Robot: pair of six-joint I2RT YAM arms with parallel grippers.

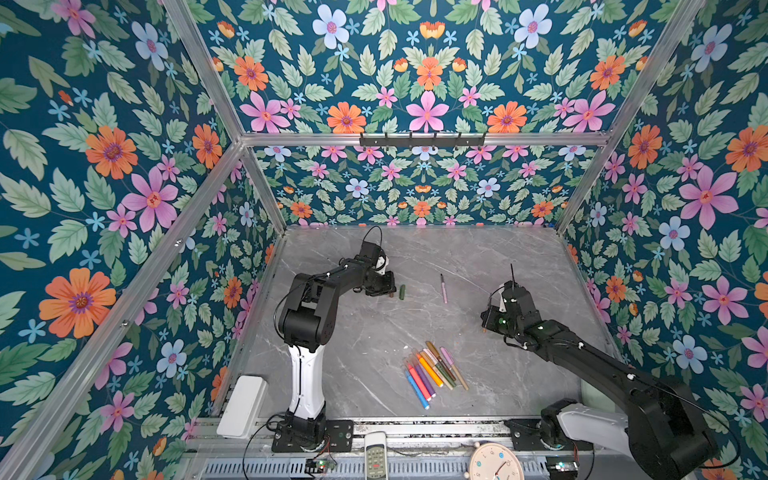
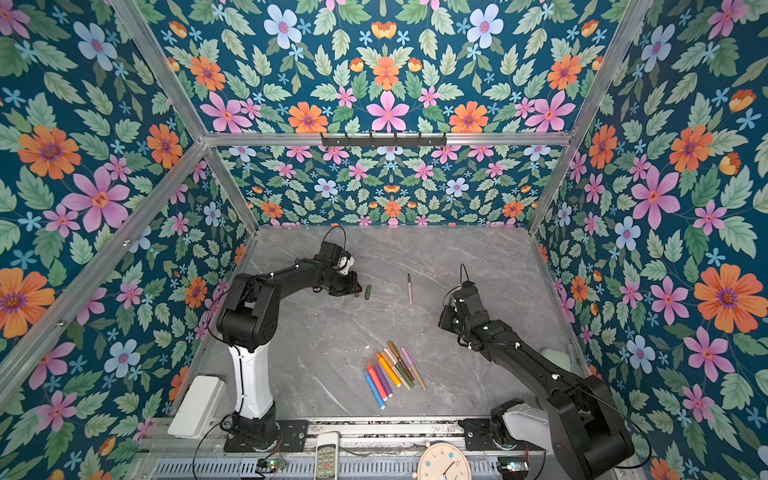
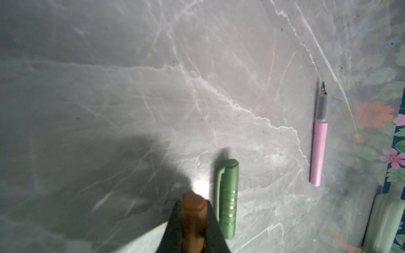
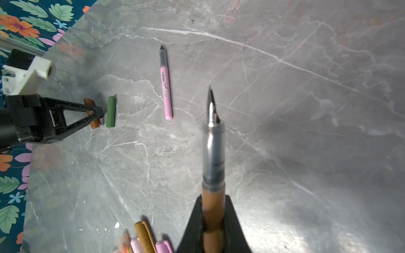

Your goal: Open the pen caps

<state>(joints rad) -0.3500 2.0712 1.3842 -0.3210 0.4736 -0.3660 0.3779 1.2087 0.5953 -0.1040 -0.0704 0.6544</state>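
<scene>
My left gripper (image 1: pixel 390 293) (image 3: pixel 194 204) is low over the back left of the marble table, shut on a brown pen cap (image 3: pixel 192 202) (image 4: pixel 93 123). A green pen cap (image 1: pixel 402 292) (image 3: pixel 226 197) lies on the table right beside it. Further right lies an uncapped pink pen (image 1: pixel 444 288) (image 3: pixel 318 140) (image 4: pixel 166 92). My right gripper (image 1: pixel 487 322) (image 4: pixel 213 201) hangs above the table's right side, shut on an uncapped brown pen (image 4: pixel 213 153) with its nib bare. Several capped pens (image 1: pixel 434 372) (image 2: pixel 392 372) lie in a bunch near the front.
Floral walls enclose the table on three sides. On the front rail sit a white box (image 1: pixel 241 405), a remote control (image 1: pixel 376 455) and a clock (image 1: pixel 496 463). A pale green object (image 2: pixel 555 357) sits at the right edge behind my right arm.
</scene>
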